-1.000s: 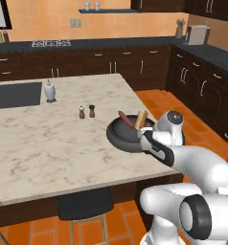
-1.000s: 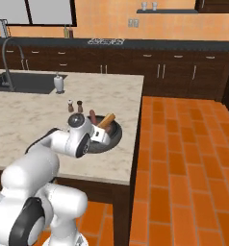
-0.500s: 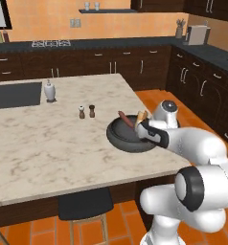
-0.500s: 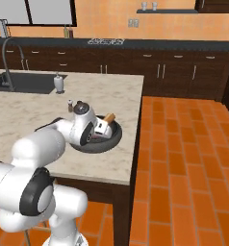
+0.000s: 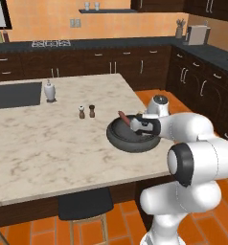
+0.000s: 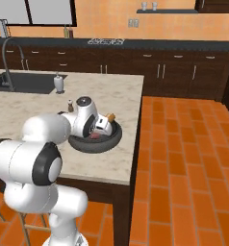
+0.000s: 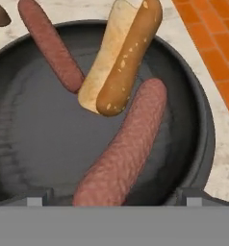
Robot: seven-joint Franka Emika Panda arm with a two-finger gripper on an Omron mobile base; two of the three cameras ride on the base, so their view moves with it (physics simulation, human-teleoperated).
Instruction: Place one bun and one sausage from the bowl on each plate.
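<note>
You've got a marble island counter [image 5: 49, 143] with salt and pepper shakers [image 5: 86, 111] standing close together near its middle, and a white soap dispenser [image 5: 50, 91] sits just beside the dark sink [image 5: 15, 94]. Under the counter's near edge you see a black stool [image 5: 85, 206], on the orange tile floor [image 6: 184, 158].

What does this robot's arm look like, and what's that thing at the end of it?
The arm is glossy white, built of fat rounded segments with dark grey rings at the joints. No cables show. At its end sits a white hand with a gripper: two small dark grey square finger tips.
</note>
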